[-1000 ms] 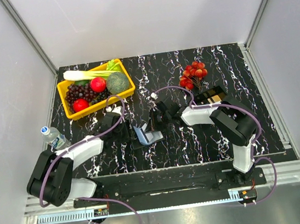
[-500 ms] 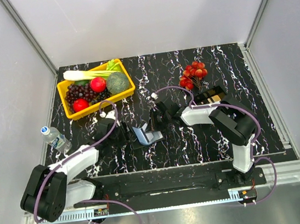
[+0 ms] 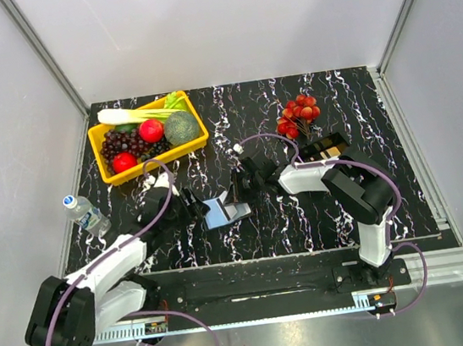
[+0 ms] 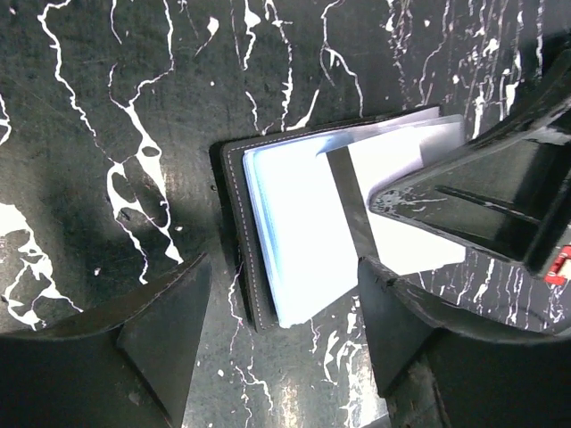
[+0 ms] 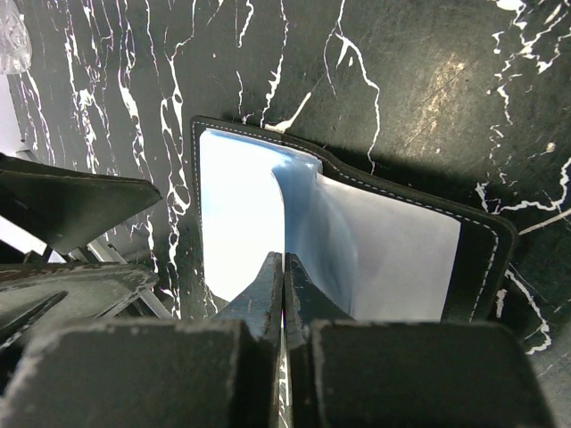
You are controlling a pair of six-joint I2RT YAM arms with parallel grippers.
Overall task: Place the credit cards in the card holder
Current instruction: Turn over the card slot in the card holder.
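Note:
The card holder [image 3: 224, 211] lies opened near the table's middle, black outside and pale blue-grey inside [image 4: 303, 241]. My left gripper [image 4: 284, 267] is open, its two fingers straddling the holder's near end without touching it, at the holder's left [image 3: 193, 205] in the top view. My right gripper [image 5: 284, 260] is shut, the thin edge of the holder's raised flap pinched between its fingertips. From above that gripper [image 3: 238, 191] sits at the holder's far side. The credit cards [image 3: 322, 151] show as tan pieces in a black tray.
The black tray [image 3: 335, 139] sits right of centre, behind my right arm. A cluster of red fruit [image 3: 299, 113] lies beyond it. A yellow bin [image 3: 196, 140] of produce stands at the back left. A water bottle [image 3: 85, 212] is on the table at its left edge.
My left gripper's jaws have opened wider and that arm's elbow has swung left and nearer. The card holder's raised flap now lies flatter. The right gripper stays shut in place.

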